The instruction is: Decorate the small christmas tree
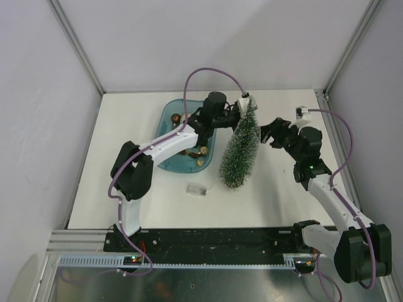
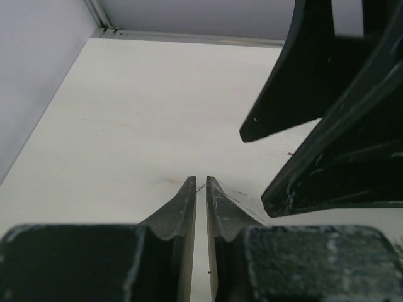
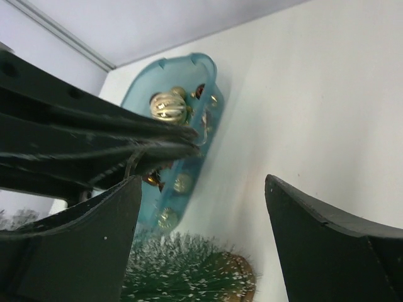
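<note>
The small christmas tree (image 1: 238, 151) stands on the white table, tip up, base down. Its frosted bristles and brown base (image 3: 189, 277) show low in the right wrist view. My left gripper (image 1: 247, 108) is at the tree's tip; its jaws (image 2: 201, 181) stand a narrow slit apart with a thin wire crossing the tips. My right gripper (image 1: 267, 133) is just right of the upper tree, open wide (image 3: 203, 182), holding nothing. Its dark fingers (image 2: 286, 94) show in the left wrist view.
A teal tray (image 1: 169, 119) left of the tree holds gold and brown ornaments (image 3: 168, 107). A small clear pack (image 1: 196, 189) with a thin wire lies on the table in front of the tray. Walls enclose the table at the back and both sides.
</note>
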`<state>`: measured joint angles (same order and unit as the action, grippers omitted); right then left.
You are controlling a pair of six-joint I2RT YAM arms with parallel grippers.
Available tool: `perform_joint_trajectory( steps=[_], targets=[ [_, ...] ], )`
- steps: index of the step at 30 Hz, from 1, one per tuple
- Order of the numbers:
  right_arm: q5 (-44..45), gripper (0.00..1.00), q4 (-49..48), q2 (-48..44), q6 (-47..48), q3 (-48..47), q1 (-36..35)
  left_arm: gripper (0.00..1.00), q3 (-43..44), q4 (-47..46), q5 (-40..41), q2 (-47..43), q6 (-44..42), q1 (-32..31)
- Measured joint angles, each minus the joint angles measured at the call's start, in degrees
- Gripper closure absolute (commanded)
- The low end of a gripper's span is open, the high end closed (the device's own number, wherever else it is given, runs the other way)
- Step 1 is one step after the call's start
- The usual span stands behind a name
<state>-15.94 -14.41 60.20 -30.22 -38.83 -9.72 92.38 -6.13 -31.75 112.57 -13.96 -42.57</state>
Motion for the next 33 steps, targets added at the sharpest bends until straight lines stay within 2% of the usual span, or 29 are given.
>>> perform_joint_trajectory(
  steps=[8,15,18,22,24,26,28,30,33],
  targets=[
    [-2.99,0.19,-1.05,0.02,-2.25,4.68,3.3,0.86,0.59,-0.2,-2.71,1.57,-0.55,-0.28],
    [-8.72,0.23,-4.66,-2.36,-7.87,8.44,10.64,0.89,0.37,-0.11,-1.75,3.06,-6.67,-1.36],
    [-9.2,0.23,-4.57,-4.74,-8.81,9.01,12.57,0.86,0.37,-0.17,-0.76,3.41,-9.16,-1.84],
    [-10.03,0.22,-5.79,-5.84,-9.57,9.2,12.35,0.76,0.37,-0.15,0.63,3.8,-11.45,-2.4],
    [-10.29,0.22,-6.54,-5.73,-10.32,9.6,12.07,0.59,0.37,-0.15,1.14,3.8,-12.04,-2.62],
    [-10.62,0.22,-7.58,-5.22,-11.08,9.9,11.85,0.29,0.37,-0.22,1.46,3.8,-12.5,-2.71],
    [-11.19,0.23,-8.96,-3.93,-12.0,9.9,11.76,0.12,0.31,-0.22,1.6,3.8,-12.81,-2.8],
    [-12.07,0.24,-10.86,-1.95,-13.18,9.92,11.72,0.05,0.26,-0.17,2.12,3.8,-12.81,-2.8],
    [-12.81,0.23,-11.96,-0.33,-14.19,10.19,11.69,0.03,0.2,-0.17,4.2,3.8,-12.63,-2.8]
  ],
)
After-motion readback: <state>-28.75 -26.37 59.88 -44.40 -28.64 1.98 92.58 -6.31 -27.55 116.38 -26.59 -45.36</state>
